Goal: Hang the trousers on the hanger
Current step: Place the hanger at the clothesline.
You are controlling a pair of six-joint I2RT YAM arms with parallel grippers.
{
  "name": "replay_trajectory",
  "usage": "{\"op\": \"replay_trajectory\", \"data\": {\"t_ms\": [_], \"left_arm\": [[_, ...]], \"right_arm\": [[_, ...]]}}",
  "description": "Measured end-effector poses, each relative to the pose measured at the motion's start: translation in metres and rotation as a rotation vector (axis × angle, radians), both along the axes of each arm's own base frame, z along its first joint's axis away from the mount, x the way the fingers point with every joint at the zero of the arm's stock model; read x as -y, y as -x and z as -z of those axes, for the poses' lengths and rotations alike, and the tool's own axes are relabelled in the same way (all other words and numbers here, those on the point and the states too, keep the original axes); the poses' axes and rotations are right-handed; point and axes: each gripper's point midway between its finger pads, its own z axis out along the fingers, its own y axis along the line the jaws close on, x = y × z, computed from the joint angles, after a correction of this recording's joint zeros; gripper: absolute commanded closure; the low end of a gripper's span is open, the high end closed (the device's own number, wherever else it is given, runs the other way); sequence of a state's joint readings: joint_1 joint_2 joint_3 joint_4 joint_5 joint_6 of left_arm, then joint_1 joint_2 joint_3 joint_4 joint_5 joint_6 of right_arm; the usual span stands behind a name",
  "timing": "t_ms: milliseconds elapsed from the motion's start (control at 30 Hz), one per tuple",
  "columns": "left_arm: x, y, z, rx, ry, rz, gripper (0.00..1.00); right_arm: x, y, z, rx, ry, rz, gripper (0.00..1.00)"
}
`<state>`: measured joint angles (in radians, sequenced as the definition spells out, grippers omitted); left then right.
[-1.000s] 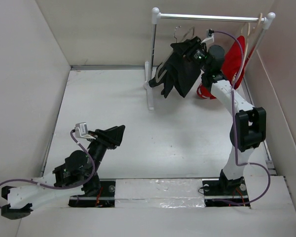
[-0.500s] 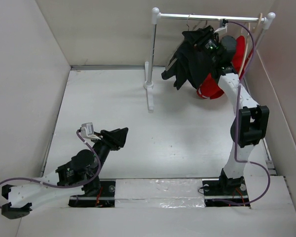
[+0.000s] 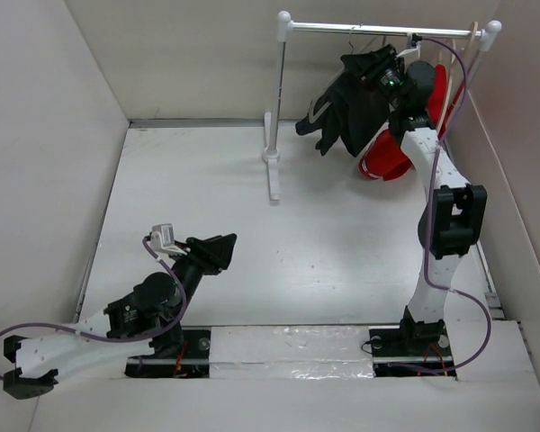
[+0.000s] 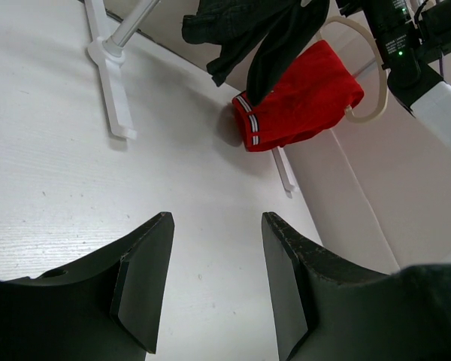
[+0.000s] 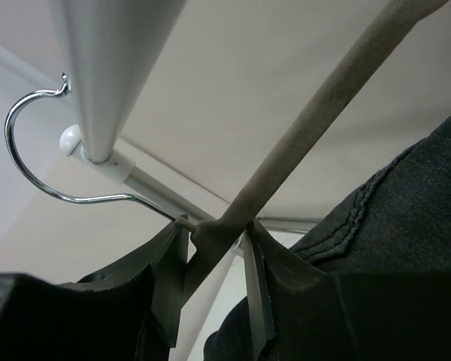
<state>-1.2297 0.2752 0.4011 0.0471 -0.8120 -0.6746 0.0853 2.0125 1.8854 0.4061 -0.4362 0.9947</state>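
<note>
Black trousers (image 3: 346, 112) drape the hanger (image 5: 323, 120), right gripper (image 5: 214, 235) clenched at its neck; the hook (image 5: 30, 143) is already over the rail (image 5: 113, 68), so lower gently.

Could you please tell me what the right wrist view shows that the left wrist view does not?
Only the right wrist view shows the right gripper closed on the neck of the hanger, with its wire hook curving beside the rail. Only the left wrist view shows the left gripper open and empty above the table, the red garment on its beige hanger, and the rack's foot. Both show the black trousers hanging.
</note>
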Motion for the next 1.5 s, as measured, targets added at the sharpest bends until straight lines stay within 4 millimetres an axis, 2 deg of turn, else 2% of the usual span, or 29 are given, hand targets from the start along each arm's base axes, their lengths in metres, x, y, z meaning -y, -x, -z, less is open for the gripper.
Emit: {"op": "replay_trajectory", "data": {"t_ms": [533,833,1000,1100,1133,1167,1233,1300,1333,1367,1433,1500], "left_arm": [[0.011,-0.004,0.008,-0.009,-0.051,0.0,0.53],[0.011,-0.004,0.008,-0.009,-0.05,0.0,0.53],[0.011,-0.004,0.008,-0.009,-0.05,0.0,0.53],[0.011,-0.004,0.008,-0.009,-0.049,0.0,0.52],[0.011,-0.004,0.007,-0.008,-0.048,0.001,0.52],[0.012,-0.004,0.007,-0.007,-0.046,0.004,0.52],[0.013,-0.004,0.006,-0.005,-0.042,0.008,0.48],[0.014,-0.004,0.007,-0.006,-0.048,0.01,0.43],[0.016,-0.004,0.007,-0.007,-0.054,0.011,0.41],[0.017,-0.005,0.008,-0.008,-0.061,0.012,0.39],[0.019,-0.005,0.007,-0.009,-0.07,0.015,0.35],[0.02,-0.005,0.004,-0.007,-0.073,0.016,0.32]], "right_arm": [[0.012,0.002,0.003,0.048,-0.028,-0.011,1.0],[0.028,-0.02,0.0,0.021,-0.068,0.011,1.0],[0.038,-0.025,0.009,-0.02,-0.074,0.03,0.99],[0.039,-0.025,0.009,-0.019,-0.073,0.031,0.81],[0.039,-0.025,0.01,-0.014,-0.072,0.031,0.69],[0.039,-0.023,0.011,-0.008,-0.071,0.029,0.63],[0.039,-0.02,0.013,0.004,-0.064,0.029,0.48],[0.038,-0.014,0.011,0.021,-0.06,0.027,0.4],[0.038,-0.01,0.009,0.032,-0.054,0.028,0.29],[0.038,-0.006,0.006,0.043,-0.052,0.027,0.22],[0.038,0.005,-0.002,0.069,-0.041,0.03,0.17],[0.039,0.017,-0.012,0.097,-0.027,0.033,0.17]]}}
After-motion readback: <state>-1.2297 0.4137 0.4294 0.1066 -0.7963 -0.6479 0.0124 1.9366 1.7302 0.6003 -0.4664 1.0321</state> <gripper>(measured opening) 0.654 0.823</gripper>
